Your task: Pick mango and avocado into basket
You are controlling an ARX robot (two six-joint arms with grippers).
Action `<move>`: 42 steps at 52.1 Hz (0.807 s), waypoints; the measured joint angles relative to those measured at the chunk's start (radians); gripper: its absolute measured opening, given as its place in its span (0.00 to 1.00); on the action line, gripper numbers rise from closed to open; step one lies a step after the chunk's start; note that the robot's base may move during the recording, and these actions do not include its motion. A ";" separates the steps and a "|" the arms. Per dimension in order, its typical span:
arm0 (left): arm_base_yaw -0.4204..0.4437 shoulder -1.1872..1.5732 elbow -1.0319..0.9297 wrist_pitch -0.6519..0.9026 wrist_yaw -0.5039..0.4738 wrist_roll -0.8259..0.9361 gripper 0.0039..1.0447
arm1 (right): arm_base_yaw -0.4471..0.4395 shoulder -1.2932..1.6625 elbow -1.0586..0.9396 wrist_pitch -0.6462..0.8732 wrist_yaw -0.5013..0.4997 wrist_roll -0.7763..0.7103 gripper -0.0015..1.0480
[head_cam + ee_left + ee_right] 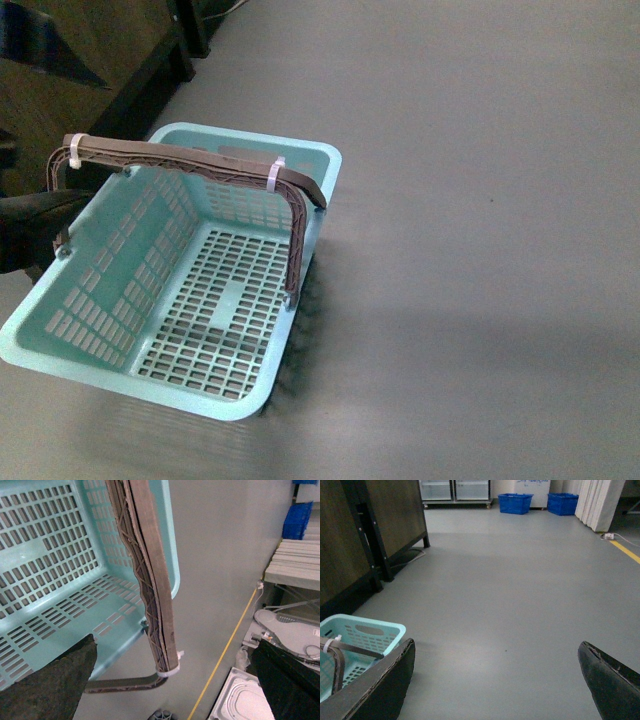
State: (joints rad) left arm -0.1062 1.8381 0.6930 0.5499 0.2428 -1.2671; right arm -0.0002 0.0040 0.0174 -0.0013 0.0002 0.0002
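The light teal basket (pixel 120 275) stands empty on the grey floor, its brown handle (pixel 190 160) upright and tied with white zip ties. No mango or avocado shows in any view. My left gripper (pixel 175 642) is open and hovers over the basket (pixel 50 555). The handle (pixel 152 590) runs between its dark fingers (pixel 45 685) in that view; whether they touch it I cannot tell. One dark left finger (pixel 35 210) shows at the basket's left side. My right gripper (pixel 496 645) is open over bare floor, with a corner of the basket (pixel 370 630) beside it.
A dark wooden cabinet (pixel 90 70) on black legs stands behind the basket (pixel 375 530). Blue crates (pixel 515 502) sit far off by a wall. A yellow floor line (pixel 225 650) and white equipment (pixel 295 630) lie off to one side. Grey floor stretches to the right.
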 joint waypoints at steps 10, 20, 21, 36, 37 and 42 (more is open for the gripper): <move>-0.048 0.201 0.162 -0.006 -0.033 -0.034 0.92 | 0.000 0.000 0.000 0.000 0.000 0.000 0.92; -0.066 0.361 0.345 -0.031 -0.074 -0.061 0.92 | 0.000 0.000 0.000 0.000 0.000 0.000 0.92; -0.069 0.377 0.366 -0.036 -0.089 -0.063 0.92 | 0.000 0.000 0.000 0.000 0.000 0.000 0.92; -0.110 0.462 0.481 -0.072 -0.134 -0.066 0.73 | 0.000 0.000 0.000 0.000 0.000 0.000 0.92; -0.110 0.463 0.481 -0.072 -0.136 -0.066 0.69 | 0.000 0.000 0.000 0.000 0.000 0.000 0.92; -0.109 0.467 0.481 -0.074 -0.148 -0.079 0.50 | 0.000 0.000 0.000 0.000 0.000 0.000 0.92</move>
State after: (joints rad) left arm -0.2153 2.3051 1.1736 0.4759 0.0952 -1.3464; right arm -0.0002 0.0036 0.0174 -0.0013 0.0006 0.0006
